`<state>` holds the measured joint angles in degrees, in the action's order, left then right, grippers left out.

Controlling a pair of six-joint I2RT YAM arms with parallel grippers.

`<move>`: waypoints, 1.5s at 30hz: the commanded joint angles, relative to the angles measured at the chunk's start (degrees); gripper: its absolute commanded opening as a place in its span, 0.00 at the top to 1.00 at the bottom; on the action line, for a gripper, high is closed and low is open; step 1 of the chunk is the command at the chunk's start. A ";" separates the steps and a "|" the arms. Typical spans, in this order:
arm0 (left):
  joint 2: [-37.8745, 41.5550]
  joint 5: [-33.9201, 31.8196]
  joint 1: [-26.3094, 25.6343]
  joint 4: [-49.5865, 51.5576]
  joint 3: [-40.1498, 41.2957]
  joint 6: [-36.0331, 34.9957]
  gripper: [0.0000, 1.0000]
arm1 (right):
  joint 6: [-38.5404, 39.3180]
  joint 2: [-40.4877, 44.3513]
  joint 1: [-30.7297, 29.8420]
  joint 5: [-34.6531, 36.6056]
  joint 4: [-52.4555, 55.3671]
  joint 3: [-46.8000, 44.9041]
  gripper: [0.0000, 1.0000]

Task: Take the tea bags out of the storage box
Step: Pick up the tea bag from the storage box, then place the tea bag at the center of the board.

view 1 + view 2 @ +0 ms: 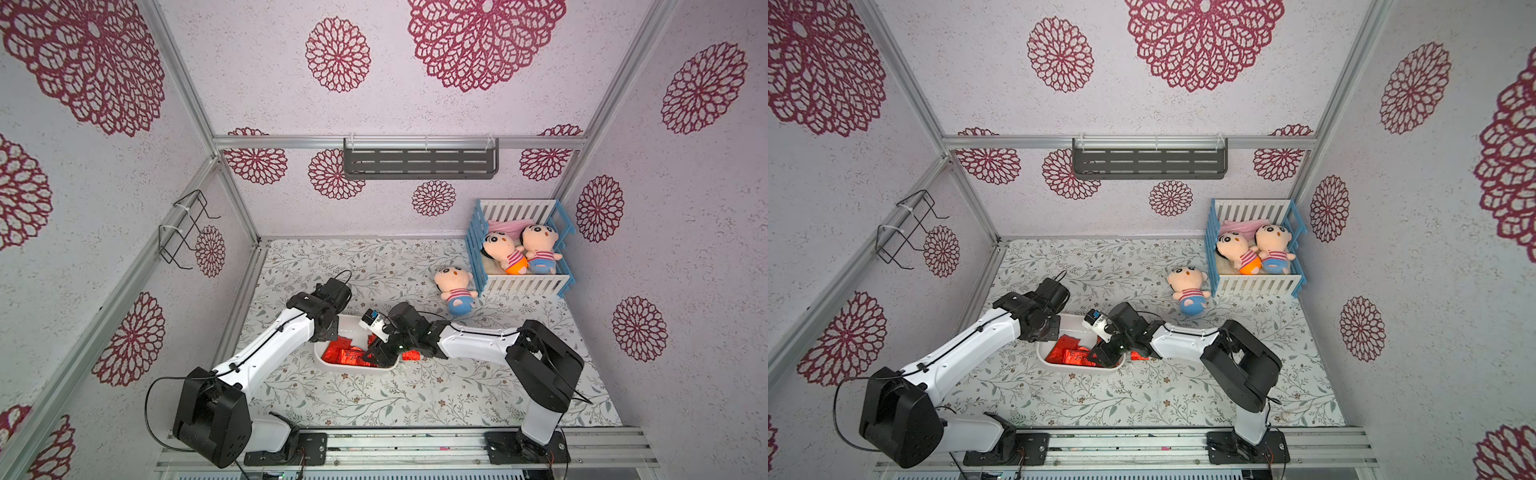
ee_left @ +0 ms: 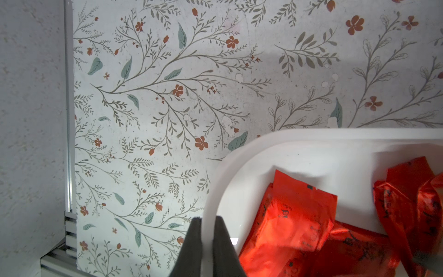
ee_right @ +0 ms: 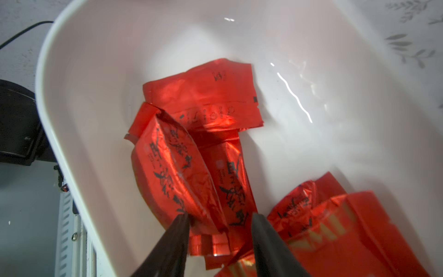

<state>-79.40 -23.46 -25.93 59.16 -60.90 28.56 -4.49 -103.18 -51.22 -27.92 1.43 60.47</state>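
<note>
- Tea bags (image 3: 199, 96), red and shiny with dark writing, lie in a heap inside the storage box (image 1: 351, 370).
- The storage box is white. It sits on the flowery bench (image 1: 374, 399), a bit left of the middle, between the two arms.
- One more tea bag (image 1: 1139, 356) lies on the bench just right of the box, partly under the right arm.
- The left end effector (image 2: 208, 219) is closed tight on the left rim of the box, with one finger inside and one outside.
- The right end effector (image 3: 220, 217) reaches down into the box. Its fingers are partway apart, with tea bags lying in a heap below them.
- A blue and white toy crib (image 1: 528, 284) stands at the far right with two dolls (image 1: 505, 249) in it.
- A third doll (image 1: 455, 289) lies on the bench just left of the crib.
</note>
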 commanded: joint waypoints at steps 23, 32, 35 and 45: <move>0.20 -1.49 0.27 0.87 -0.16 -0.46 1.00 | -4.51 11.23 1.57 -0.78 -4.25 -1.13 1.00; 0.47 -1.58 0.23 0.98 -0.25 -0.50 1.00 | -19.95 23.68 14.46 -2.15 -11.65 -15.34 1.00; 0.47 -1.49 0.25 0.96 -0.26 -0.45 1.00 | -25.57 28.92 21.11 -1.91 -13.31 -23.07 1.00; 0.64 -1.30 0.27 0.99 -0.27 -0.35 1.00 | -42.65 36.39 29.51 1.20 -22.56 -42.79 1.00</move>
<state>-79.40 -23.49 -25.93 59.27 -60.93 28.53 -40.12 -67.79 -21.87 -28.29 -14.35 19.07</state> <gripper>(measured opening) 0.098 0.045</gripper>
